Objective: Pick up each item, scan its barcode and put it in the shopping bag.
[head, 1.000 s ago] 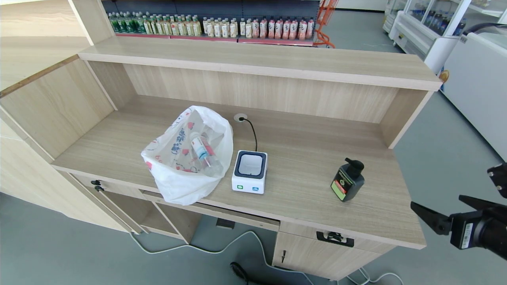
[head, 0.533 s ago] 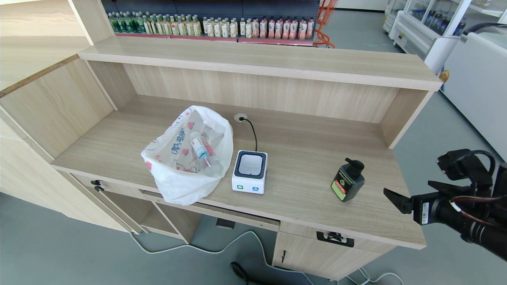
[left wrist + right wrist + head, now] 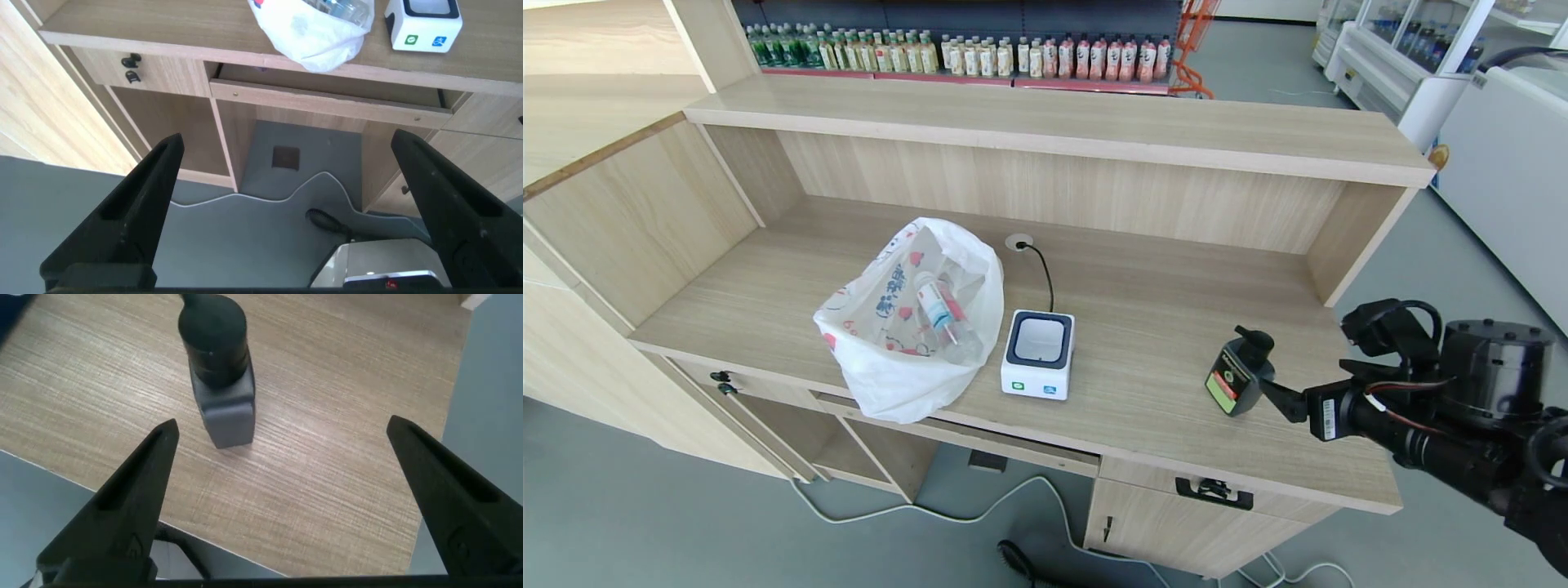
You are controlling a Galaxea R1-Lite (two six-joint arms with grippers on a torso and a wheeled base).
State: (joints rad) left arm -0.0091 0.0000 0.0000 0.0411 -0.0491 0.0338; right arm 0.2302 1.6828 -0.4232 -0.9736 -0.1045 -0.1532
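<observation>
A dark pump bottle (image 3: 1239, 371) with a red and green label stands upright on the right part of the wooden counter (image 3: 1143, 310). My right gripper (image 3: 1298, 380) is open just to its right, one finger tip close beside the bottle. In the right wrist view the pump bottle (image 3: 219, 384) stands just beyond the open right gripper (image 3: 283, 429), nearer one finger. A white shopping bag (image 3: 913, 318) lies left of the white scanner (image 3: 1038, 354) and holds a clear bottle (image 3: 943, 318). My left gripper (image 3: 288, 143) hangs open in front of the counter, with nothing in it.
A black cable (image 3: 1043, 273) runs from the scanner to a hole in the counter. A raised back wall and side panels enclose the counter. Drawers (image 3: 327, 86) sit under its front edge, and a cable (image 3: 270, 196) lies on the floor.
My right arm has moved left and forward from beyond the counter's right end to just beside the pump bottle. Nothing else has shifted.
</observation>
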